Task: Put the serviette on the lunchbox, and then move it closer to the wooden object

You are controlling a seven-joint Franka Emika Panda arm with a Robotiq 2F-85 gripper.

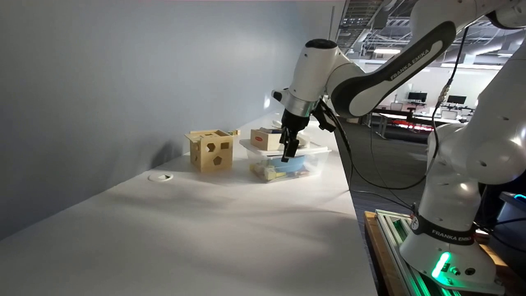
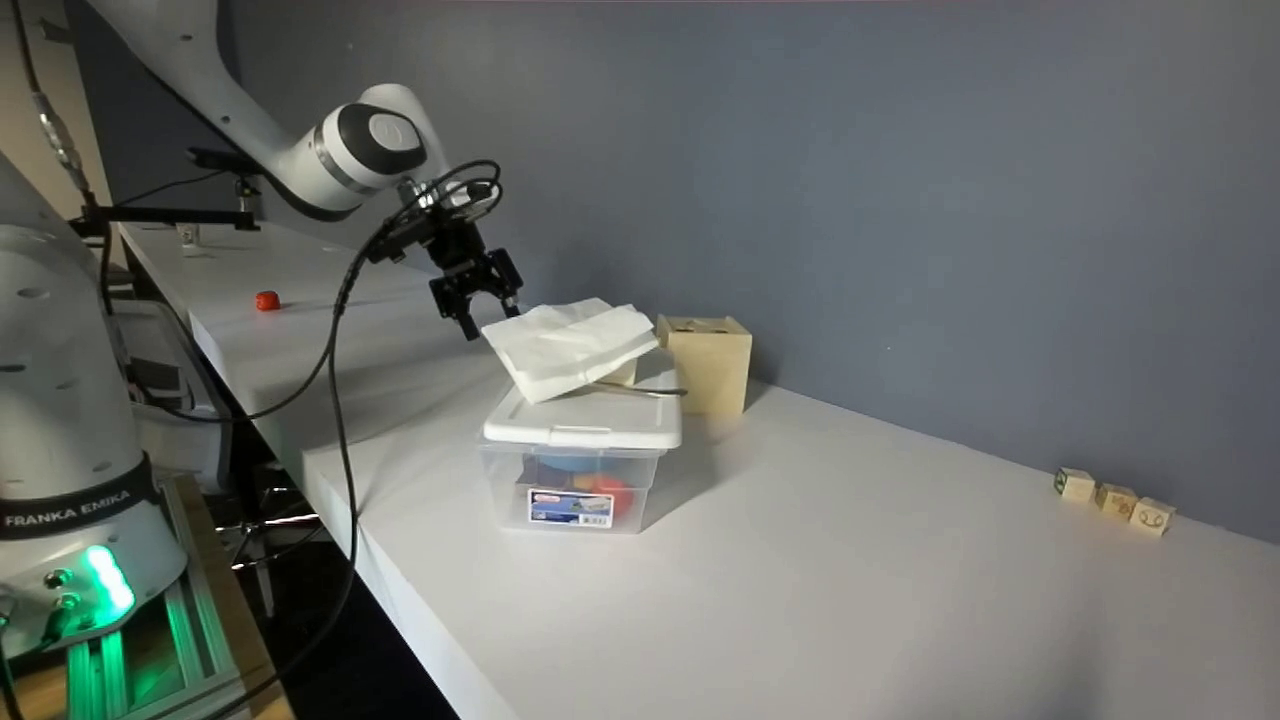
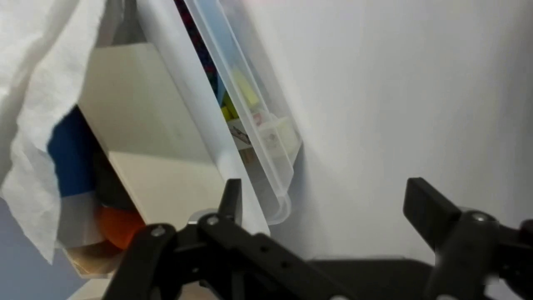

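The lunchbox is a clear plastic container [image 1: 283, 168] with a white lid, also seen in an exterior view [image 2: 570, 490] and the wrist view [image 3: 266, 137]. The white serviette [image 2: 570, 345] lies creased over a small box on the lid; part of it shows in the wrist view [image 3: 50, 71]. The tan wooden object [image 1: 211, 154] stands close beside the lunchbox, on its wall side [image 2: 705, 365]. My gripper [image 2: 492, 320] is open and empty at the lunchbox's side, also in an exterior view [image 1: 286, 159]. In the wrist view [image 3: 326, 196] the lunchbox edge shows near one finger; bare table lies between the fingers.
A small open wooden box [image 1: 265, 139] with blue and orange contents [image 3: 118, 225] sits on the lid. A thin dark utensil [image 2: 645, 390] lies there too. Small blocks [image 2: 1115, 500] stand by the wall. A red object [image 2: 267, 300] and a white disc [image 1: 160, 176] are on the table.
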